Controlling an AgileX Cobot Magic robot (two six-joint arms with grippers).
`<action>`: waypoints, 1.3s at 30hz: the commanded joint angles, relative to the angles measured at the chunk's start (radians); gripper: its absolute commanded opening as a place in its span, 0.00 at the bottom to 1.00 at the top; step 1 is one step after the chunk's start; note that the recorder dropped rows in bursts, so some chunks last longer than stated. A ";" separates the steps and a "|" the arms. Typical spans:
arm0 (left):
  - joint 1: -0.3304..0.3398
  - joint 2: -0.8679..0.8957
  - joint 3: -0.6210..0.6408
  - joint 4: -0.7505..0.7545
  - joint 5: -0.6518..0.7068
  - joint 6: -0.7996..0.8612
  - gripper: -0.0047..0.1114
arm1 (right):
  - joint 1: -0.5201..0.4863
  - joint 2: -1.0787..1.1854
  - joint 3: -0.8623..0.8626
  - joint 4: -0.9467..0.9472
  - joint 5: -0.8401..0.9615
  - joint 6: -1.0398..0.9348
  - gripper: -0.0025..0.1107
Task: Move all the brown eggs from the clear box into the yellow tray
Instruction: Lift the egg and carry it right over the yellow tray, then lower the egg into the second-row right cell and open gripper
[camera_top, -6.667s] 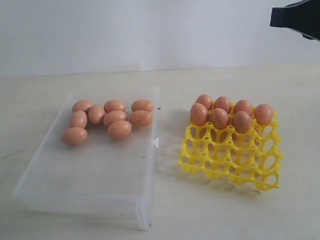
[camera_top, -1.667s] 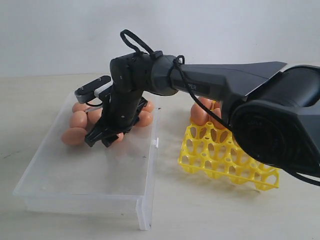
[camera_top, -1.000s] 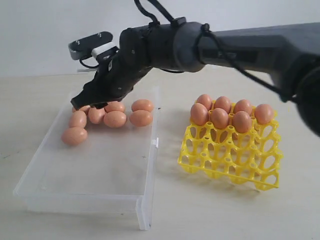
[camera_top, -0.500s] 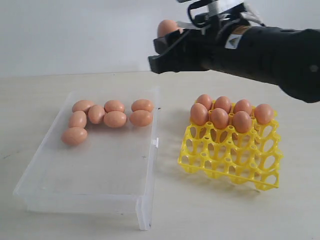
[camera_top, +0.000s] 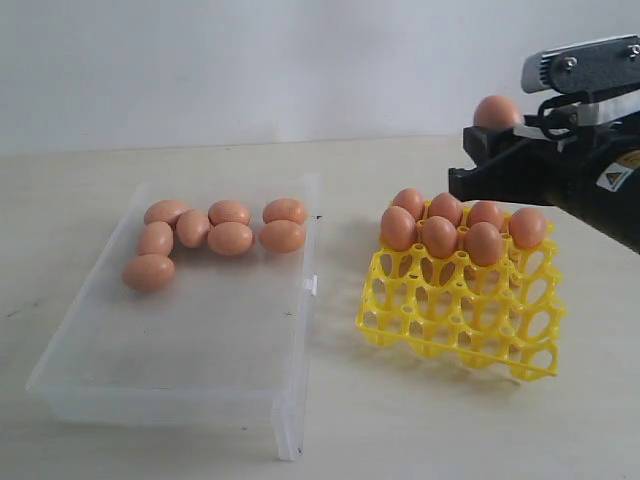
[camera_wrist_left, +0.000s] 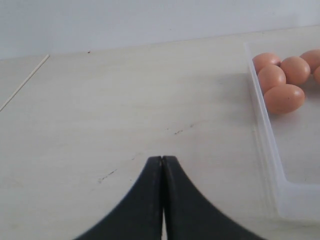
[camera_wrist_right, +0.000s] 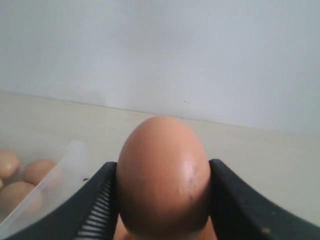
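One brown egg (camera_top: 497, 110) is clamped in the right gripper's (camera_wrist_right: 164, 205) jaws, high near the yellow tray (camera_top: 372, 325). Best lowered gently into an empty cup (camera_top: 441, 300). The left gripper's (camera_wrist_left: 162, 165) jaws are pressed together, empty.

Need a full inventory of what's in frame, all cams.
clear box: 1, transparent, left on the table
yellow tray: 1, yellow, right of the box
eggs in box: 8, brown, clustered at the box's far end
eggs in tray: 7, brown, back row full, three in the second row
held egg: 1, brown, raised near the tray's far side
table: 1, pale beige
wall: 1, white, behind
left gripper: 1, black, shut, over bare table beside the box
right gripper: 1, black, shut on held egg
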 joint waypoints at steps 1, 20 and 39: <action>-0.006 -0.006 -0.004 -0.007 -0.006 -0.002 0.04 | -0.038 -0.010 0.032 0.034 -0.118 -0.007 0.02; -0.006 -0.006 -0.004 -0.007 -0.006 -0.002 0.04 | -0.094 0.340 0.097 0.029 -0.539 0.136 0.02; -0.006 -0.006 -0.004 -0.007 -0.006 -0.002 0.04 | -0.171 0.542 0.093 -0.018 -0.663 0.184 0.02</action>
